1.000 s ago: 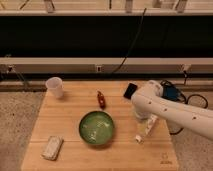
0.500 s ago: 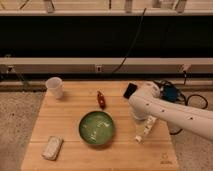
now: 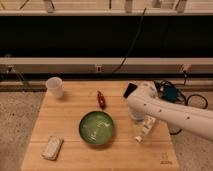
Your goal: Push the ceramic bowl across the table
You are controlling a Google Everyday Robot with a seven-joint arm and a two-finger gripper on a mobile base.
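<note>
Camera view: the ceramic bowl point(image 3: 97, 129) sits upright on the wooden surface point(image 3: 60, 120), toward the near edge and roughly mid-width. It looks empty, with pale glints on the green glaze inside. The gripper point(image 3: 143, 131) hangs just to the right of the bowl, pointing down at the surface, near the rim but seemingly apart from it. Nothing shows in its grasp, and I cannot tell whether it is released or clenched. Just beyond the bowl's far rim lies a small red-brown object point(image 3: 101, 99). A white cup point(image 3: 54, 87) stands well off to the bowl's far left, and a pale flat packet point(image 3: 52, 147) lies to its near left, apart from it.

The bowl is probably rigid, fairly heavy and brittle, so it should slide as one piece rather than flex. The glaze is likely slick and the wall is round, so an off-centre touch could slip off or spin it. No grasp seems needed. The best contact is low on the right outer wall, in line with the bowl's centre and below the rim, so it slides without tipping. A leftward push would run the bowl into the packet. It should stay slow, because a fall off the edge could break the bowl.
</note>
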